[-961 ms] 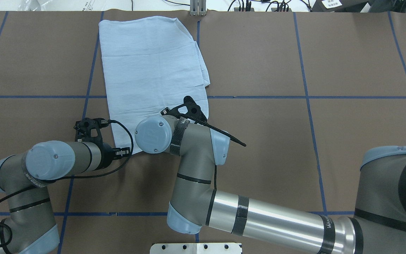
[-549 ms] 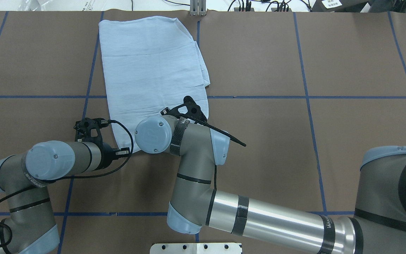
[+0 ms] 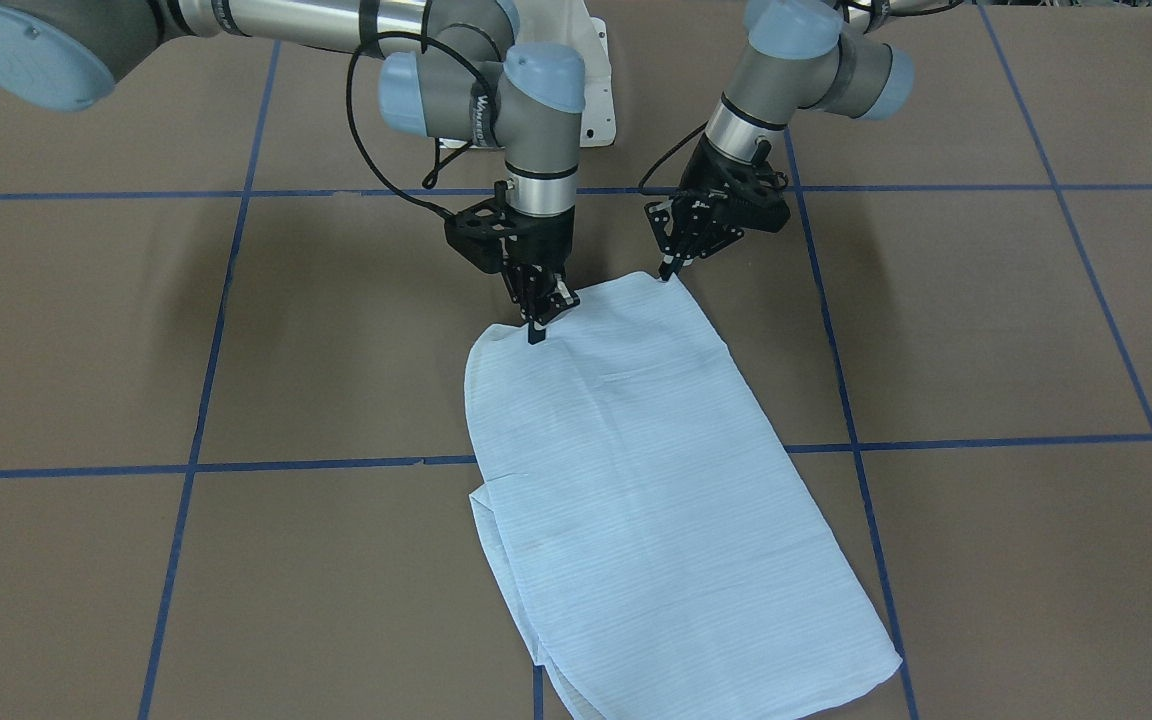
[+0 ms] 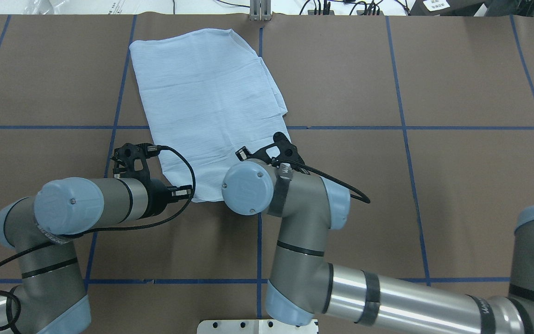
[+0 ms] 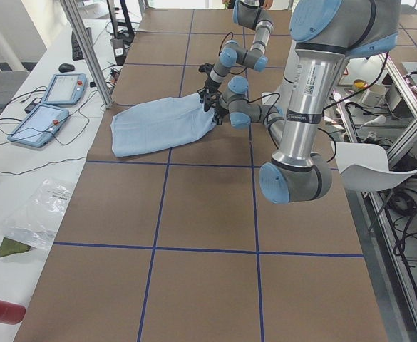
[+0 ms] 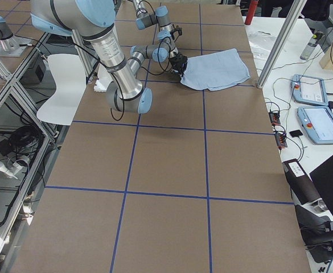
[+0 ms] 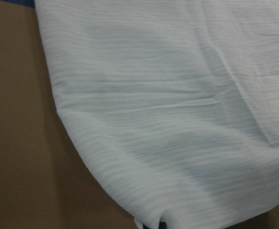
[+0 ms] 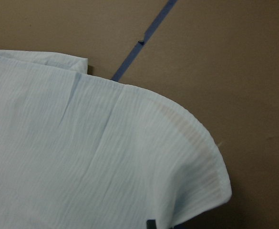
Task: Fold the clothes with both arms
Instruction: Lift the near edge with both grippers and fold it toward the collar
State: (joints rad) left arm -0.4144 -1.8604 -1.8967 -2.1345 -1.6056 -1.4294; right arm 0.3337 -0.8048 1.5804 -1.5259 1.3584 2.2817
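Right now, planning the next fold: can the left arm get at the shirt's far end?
Probably yes: nothing lies on the shirt in its way, but the left gripper is pinching the near corner and would have to let go first.

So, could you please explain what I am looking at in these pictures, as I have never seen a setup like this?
The robot has a left arm and a right arm at a brown table with blue tape lines. Six cameras show one moment: one above and behind the robot, one facing it, one at each table end, and one on each wrist. A light-blue shirt, partly folded, lies on the table. Each arm ends in a black two-finger claw. The left gripper and the right gripper each appear to pinch the shirt's edge nearest the robot, one at each corner. The wrist pictures show that cloth close up.
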